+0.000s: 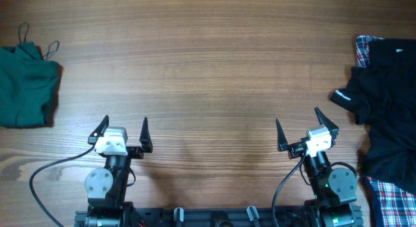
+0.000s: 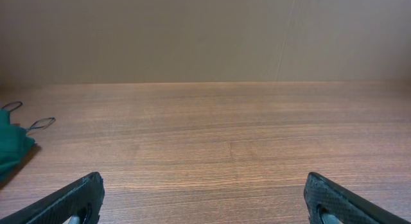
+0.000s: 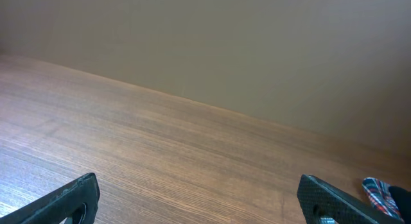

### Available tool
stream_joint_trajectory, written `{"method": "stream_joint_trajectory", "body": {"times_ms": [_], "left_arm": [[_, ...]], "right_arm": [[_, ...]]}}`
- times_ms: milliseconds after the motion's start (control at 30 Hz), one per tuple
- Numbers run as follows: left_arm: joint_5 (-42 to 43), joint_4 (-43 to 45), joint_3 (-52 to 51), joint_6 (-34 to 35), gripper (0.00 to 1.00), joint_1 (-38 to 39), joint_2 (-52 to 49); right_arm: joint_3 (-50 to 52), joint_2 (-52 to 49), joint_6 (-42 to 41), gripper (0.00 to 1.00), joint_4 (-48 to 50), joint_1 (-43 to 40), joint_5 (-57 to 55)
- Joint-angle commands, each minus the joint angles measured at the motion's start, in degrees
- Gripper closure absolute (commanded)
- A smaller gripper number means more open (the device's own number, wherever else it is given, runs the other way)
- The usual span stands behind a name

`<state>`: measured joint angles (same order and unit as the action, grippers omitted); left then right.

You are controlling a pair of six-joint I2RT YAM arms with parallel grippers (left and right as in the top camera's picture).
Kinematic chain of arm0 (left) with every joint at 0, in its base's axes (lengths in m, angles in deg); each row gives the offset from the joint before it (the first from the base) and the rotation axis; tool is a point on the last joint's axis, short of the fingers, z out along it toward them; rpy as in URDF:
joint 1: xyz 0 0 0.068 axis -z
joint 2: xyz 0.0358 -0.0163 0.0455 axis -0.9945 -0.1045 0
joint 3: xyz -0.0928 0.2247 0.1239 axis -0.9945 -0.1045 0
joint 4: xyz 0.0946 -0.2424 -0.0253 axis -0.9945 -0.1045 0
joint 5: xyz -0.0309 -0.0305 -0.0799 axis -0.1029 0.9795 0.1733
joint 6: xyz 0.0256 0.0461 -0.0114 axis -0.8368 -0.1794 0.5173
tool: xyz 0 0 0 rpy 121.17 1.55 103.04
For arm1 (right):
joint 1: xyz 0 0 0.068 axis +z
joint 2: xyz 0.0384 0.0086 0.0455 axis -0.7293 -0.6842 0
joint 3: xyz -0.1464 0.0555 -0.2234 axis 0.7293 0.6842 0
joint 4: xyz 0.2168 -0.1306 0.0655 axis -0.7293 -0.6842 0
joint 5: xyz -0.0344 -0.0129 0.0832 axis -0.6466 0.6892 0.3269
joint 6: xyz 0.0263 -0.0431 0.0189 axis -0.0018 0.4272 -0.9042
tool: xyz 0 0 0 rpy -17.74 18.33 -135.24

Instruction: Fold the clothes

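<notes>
three garments on one wooden table point(image 1: 208, 58), all lying loose.

dark green strappy top point(image 1: 26, 84): crumpled at the table's left end, cut off by the frame edge; two thin straps point(image 1: 36, 41) looped toward the far side.

black short-sleeved shirt point(image 1: 390, 103): heaped at the right end, partly out of frame; small white lettering point(image 1: 340, 95) on one fold, too small to read.

red-blue-white plaid shirt point(image 1: 392, 200): under the black shirt, showing only as a far corner and a near corner; the rest hidden.

left gripper point(image 1: 123, 131): at the near edge, left of centre, fingers splayed wide, grasping nothing, well apart from the green top; black cable point(image 1: 49, 172) trailing to its base.

right gripper point(image 1: 302, 128): at the near edge, right of centre, likewise released and empty-handed, near the black shirt but not touching.

left wrist view: only the two dark fingertips at the lower corners, bare wood between, a scrap of the green top point(image 2: 11, 147) with strap loops at the left border, plain beige wall point(image 2: 205, 31) behind.

right wrist view: fingertips again at the lower corners; a sliver of plaid point(image 3: 379, 193) in the lower right corner; black shirt hard to make out there.
</notes>
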<state>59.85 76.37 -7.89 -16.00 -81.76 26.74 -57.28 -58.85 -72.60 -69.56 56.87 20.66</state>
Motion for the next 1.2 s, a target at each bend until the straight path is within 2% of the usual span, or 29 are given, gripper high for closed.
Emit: {"method": "stream_joint_trajectory", "body": {"times_ms": [0, 467, 600, 700, 767, 867, 933, 1100, 1167], "left_arm": [[-0.13, -0.28, -0.24, -0.04, 0.00, 0.26, -0.28], [-0.11, -0.26, -0.24, -0.04, 0.00, 0.26, -0.28], [-0.11, -0.26, -0.24, -0.04, 0.00, 0.26, -0.28], [-0.13, -0.26, -0.24, -0.04, 0.00, 0.26, -0.28], [-0.11, -0.26, -0.24, -0.04, 0.00, 0.26, -0.28], [-0.11, -0.28, -0.24, -0.04, 0.00, 0.26, -0.28], [-0.11, -0.28, -0.24, -0.04, 0.00, 0.26, -0.28], [-0.11, -0.28, -0.24, -0.04, 0.00, 0.26, -0.28], [-0.11, -0.26, -0.24, -0.04, 0.00, 0.26, -0.28]], "right_arm": [[0.39, 0.39, -1.05, 0.00, 0.04, 0.28, -1.20], [0.39, 0.39, -1.66, 0.00, 0.61, 0.28, -0.79], [-1.51, 0.39, -10.95, 0.00, 1.16, 0.28, -1.01], [-14.34, -2.47, -15.37, 0.00, -6.19, 0.28, -3.32], [-29.83, -9.97, -16.55, 0.00, -16.04, 0.28, -7.91], [-42.45, -19.37, -16.70, 0.00, -22.10, 0.28, -12.59], [-49.53, -24.55, -16.68, 0.00, -22.88, 0.28, -2.34], [-49.92, -25.27, -15.96, 0.00, -24.70, 0.28, -5.70], [-49.94, -25.46, -17.86, 0.01, -30.12, 0.26, -11.54]]}}
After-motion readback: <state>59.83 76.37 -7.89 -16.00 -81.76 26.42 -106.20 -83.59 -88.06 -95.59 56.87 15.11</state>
